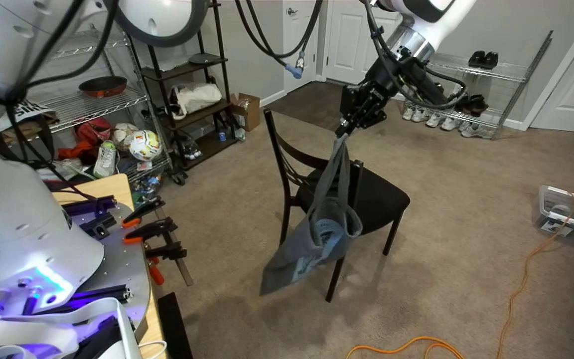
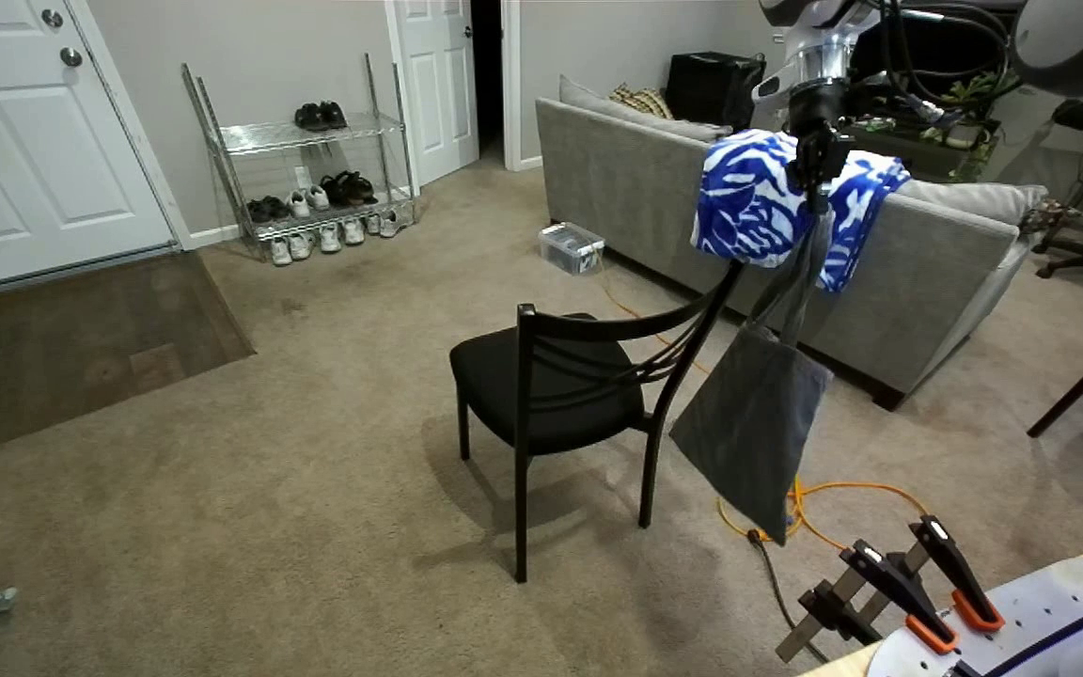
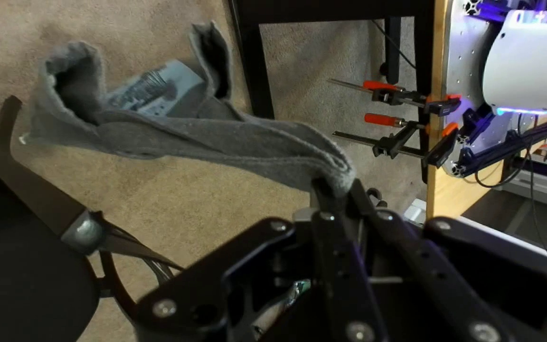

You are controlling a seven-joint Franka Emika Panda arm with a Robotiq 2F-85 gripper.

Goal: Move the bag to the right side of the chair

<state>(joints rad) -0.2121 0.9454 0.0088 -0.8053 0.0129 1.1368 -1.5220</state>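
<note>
The grey-blue fabric bag [image 1: 299,252] hangs by its long handles from my gripper [image 1: 344,130], which is shut on them. In the wrist view the handles fold over the fingertips of the gripper [image 3: 340,190], and a pale printed patch shows by the bag's opening. The black chair [image 1: 379,199] stands upright on the carpet. In an exterior view the bag [image 2: 756,423] hangs slantwise just to the right of the backrest of the chair [image 2: 588,376]. From another angle it hides part of the backrest and seat. Whether bag and chair touch, I cannot tell.
Orange-handled clamps [image 1: 150,232] jut from the edge of the robot's table. An orange cord [image 2: 866,486] lies on the carpet behind the bag. A grey sofa [image 2: 617,179] with a blue-and-white cloth stands further back. Shelving racks [image 1: 187,75] line the wall.
</note>
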